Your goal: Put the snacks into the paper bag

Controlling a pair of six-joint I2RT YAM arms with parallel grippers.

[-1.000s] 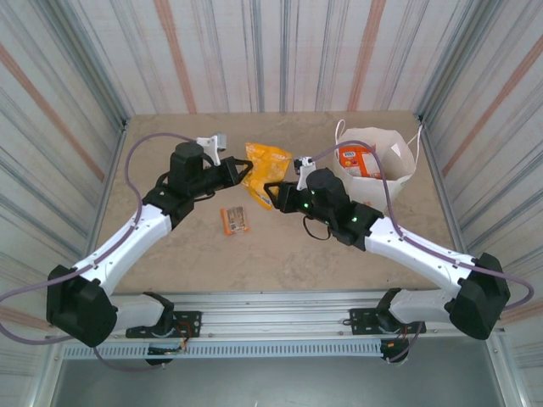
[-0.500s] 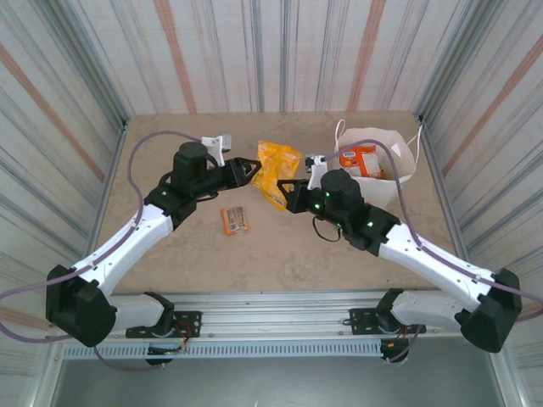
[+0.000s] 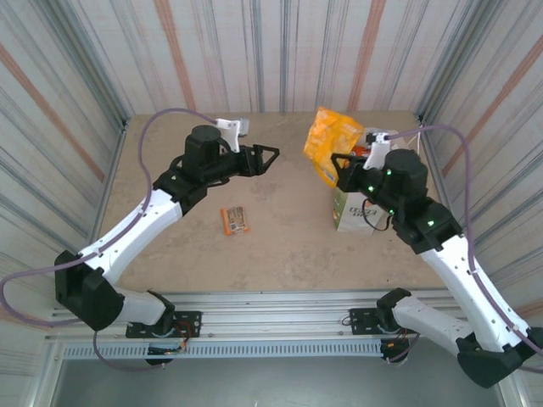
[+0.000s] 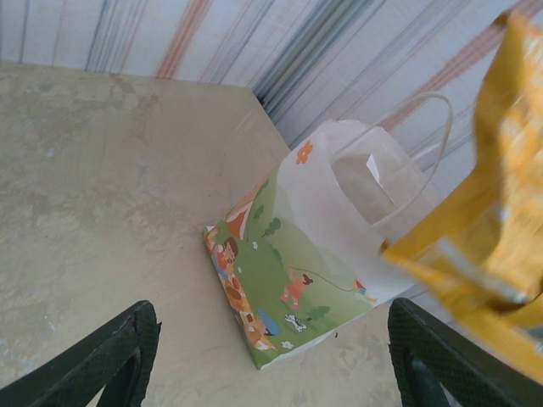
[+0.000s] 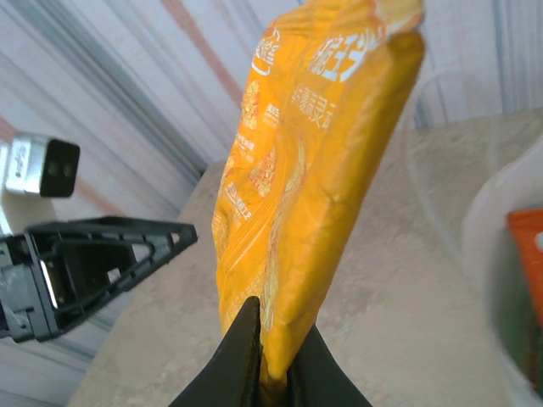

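Note:
My right gripper (image 3: 337, 167) is shut on the lower edge of a big orange-yellow snack packet (image 3: 327, 138), holding it upright in the air just left of the paper bag (image 3: 355, 212). In the right wrist view the packet (image 5: 314, 170) stands up from the closed fingers (image 5: 271, 360). My left gripper (image 3: 270, 158) is open and empty, left of the packet and apart from it. Its wrist view looks down on the white bag (image 4: 322, 229), its printed side facing the camera, with the packet (image 4: 501, 212) at the right. A small orange bar (image 3: 235, 220) lies on the table.
An orange-red packet (image 5: 528, 254) sits inside the bag. The bag's cord handle (image 4: 424, 127) arches over its mouth. Striped walls close in the table (image 3: 280, 246) on three sides. My right arm passes in front of the bag in the top view.
The left gripper opened and released the orange packet. The right gripper closed on it, then lifted it up and to the right, next to the bag.

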